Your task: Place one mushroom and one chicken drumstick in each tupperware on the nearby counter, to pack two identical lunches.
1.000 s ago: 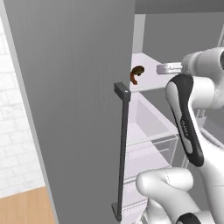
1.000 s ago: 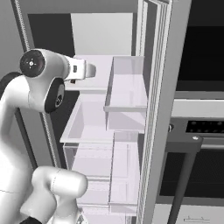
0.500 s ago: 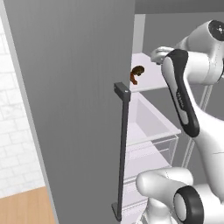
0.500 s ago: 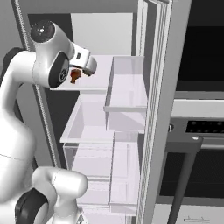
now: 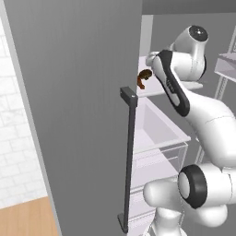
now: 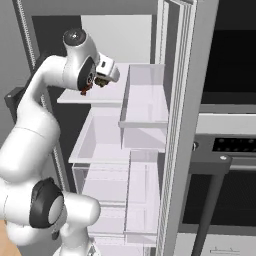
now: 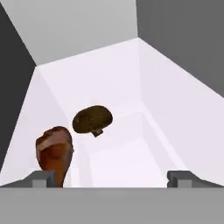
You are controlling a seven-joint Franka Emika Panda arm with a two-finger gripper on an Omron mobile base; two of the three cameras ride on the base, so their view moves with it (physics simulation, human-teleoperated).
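Swinging in over the fridge shelf (image 6: 100, 95), the gripper (image 7: 111, 177), fingers apart and empty, now faces a drumstick (image 7: 54, 153) beside a mushroom (image 7: 92, 119), neither yet picked.

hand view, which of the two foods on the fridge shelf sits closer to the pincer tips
The chicken drumstick: reddish-brown, right beside one tip of the open pincer. The darker round mushroom lies farther back on the shelf.

Glossy white arm (image 5: 207, 120), dark joints

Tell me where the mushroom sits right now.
In the hand view the mushroom lies on the white fridge shelf, just up and right of the chicken drumstick, ahead of the open gripper.
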